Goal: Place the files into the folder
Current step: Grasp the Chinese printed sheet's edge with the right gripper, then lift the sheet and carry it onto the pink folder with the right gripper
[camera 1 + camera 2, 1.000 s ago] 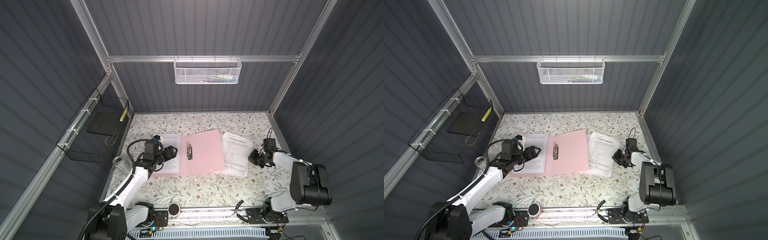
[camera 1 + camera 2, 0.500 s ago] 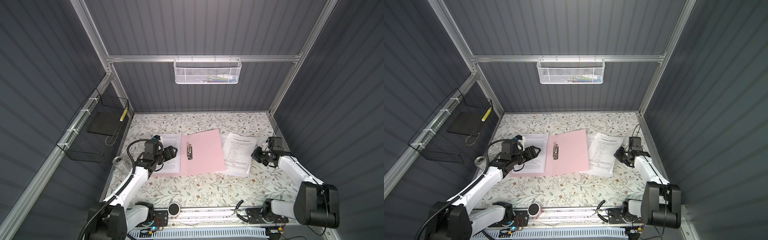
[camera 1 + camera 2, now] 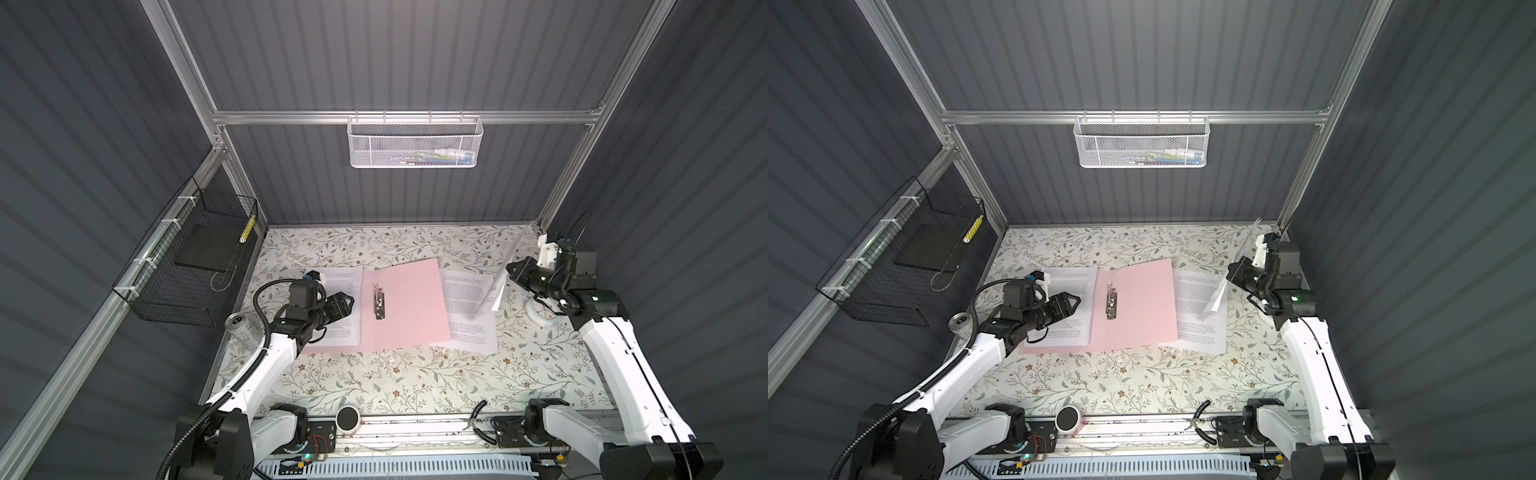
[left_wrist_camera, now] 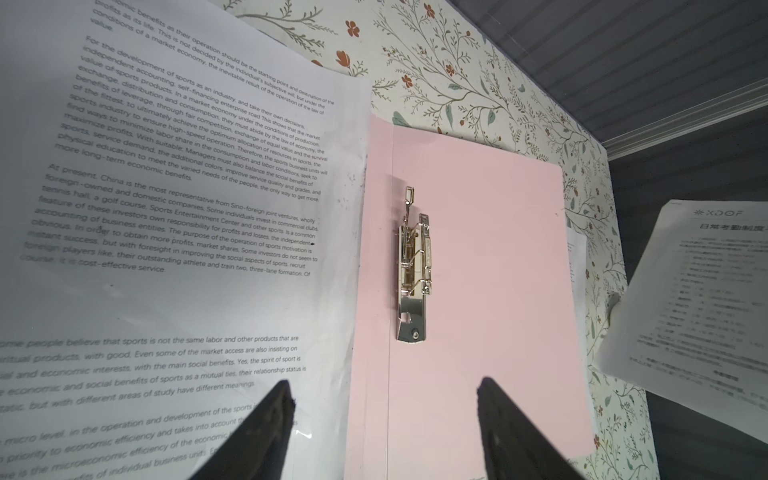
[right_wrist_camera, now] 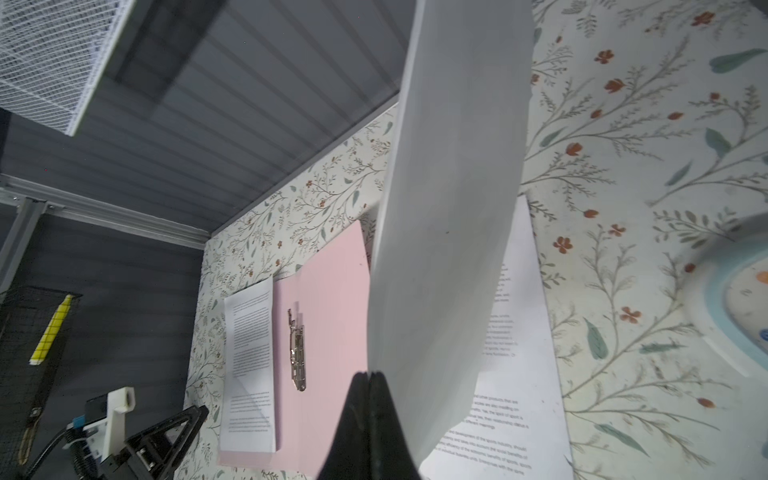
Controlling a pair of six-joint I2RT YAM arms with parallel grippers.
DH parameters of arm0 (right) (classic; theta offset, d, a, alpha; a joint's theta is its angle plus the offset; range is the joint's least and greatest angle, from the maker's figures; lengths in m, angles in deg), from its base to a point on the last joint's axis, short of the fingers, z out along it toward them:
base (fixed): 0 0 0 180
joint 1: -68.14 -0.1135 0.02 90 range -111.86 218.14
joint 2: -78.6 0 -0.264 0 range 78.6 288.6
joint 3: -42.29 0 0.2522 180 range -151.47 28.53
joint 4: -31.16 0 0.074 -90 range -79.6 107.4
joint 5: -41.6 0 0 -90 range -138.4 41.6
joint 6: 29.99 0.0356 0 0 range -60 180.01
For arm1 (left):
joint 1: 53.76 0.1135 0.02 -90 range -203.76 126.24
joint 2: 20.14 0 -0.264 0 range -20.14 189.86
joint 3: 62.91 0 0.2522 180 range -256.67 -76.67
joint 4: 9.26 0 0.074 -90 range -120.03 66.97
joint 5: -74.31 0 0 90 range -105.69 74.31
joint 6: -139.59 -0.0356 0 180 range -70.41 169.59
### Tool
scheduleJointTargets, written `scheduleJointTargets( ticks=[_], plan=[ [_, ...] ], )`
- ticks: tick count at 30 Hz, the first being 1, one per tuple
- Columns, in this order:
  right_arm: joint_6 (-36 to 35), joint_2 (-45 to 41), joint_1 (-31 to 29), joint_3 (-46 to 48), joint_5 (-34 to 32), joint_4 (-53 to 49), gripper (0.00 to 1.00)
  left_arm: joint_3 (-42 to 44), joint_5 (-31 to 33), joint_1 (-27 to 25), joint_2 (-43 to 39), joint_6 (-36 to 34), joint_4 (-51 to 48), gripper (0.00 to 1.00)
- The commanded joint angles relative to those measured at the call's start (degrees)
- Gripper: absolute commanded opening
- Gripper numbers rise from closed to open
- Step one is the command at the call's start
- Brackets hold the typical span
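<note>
Matt folder (image 3: 415, 307), shiny metal clip (image 3: 379, 301)

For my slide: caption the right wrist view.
Right gripper pinches one white sheet, raised near the open pink folder.

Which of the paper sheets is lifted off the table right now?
The sheet pinched in the right tool, standing on edge in the air. The sheet on the pink folder and the sheets beside it lie flat.

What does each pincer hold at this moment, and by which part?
The right pincer is shut on one white paper sheet, gripping it by an edge. The left pincer is open over the folder and holds nothing.
</note>
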Motion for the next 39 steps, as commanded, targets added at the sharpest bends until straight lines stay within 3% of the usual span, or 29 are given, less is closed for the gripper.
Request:
scheduleJointTargets(
  ticks=[1,9,13,19,23,30,39],
  plan=[
    [1.1,2.1,-3.4,-5.0,-1.2,-1.0,0.0,-0.5,0.7,-0.2,-1.6,0.4,-1.5,0.71],
    [1.9,6.8,-15.2,-16.3,-2.7,-0.8,0.0,0.5,1.2,-0.2,-3.5,0.2,-2.4,0.7],
    [3.2,6.8,-18.7,-16.0,-0.3,0.9,0.0,0.6,2.3,-0.2,-4.4,-0.6,-3.7,0.7],
    [5.7,6.1,-19.0,-4.2,5.1,8.0,0.0,0.4,2.5,-0.2,-4.9,-1.6,-4.5,0.71],
    [6.8,12.3,-19.0,4.7,6.3,14.8,0.0,1.0,2.0,-0.2,-4.2,-1.4,-3.5,0.73],
    [5.8,22.9,-18.9,7.7,6.3,18.4,0.0,1.3,2.5,-0.2,-5.7,-1.5,-4.5,0.74],
    [5.1,26.6,-19.2,7.1,7.8,19.3,0.0,2.0,3.2,-0.2,-6.0,-2.0,-5.4,0.73]
  ],
)
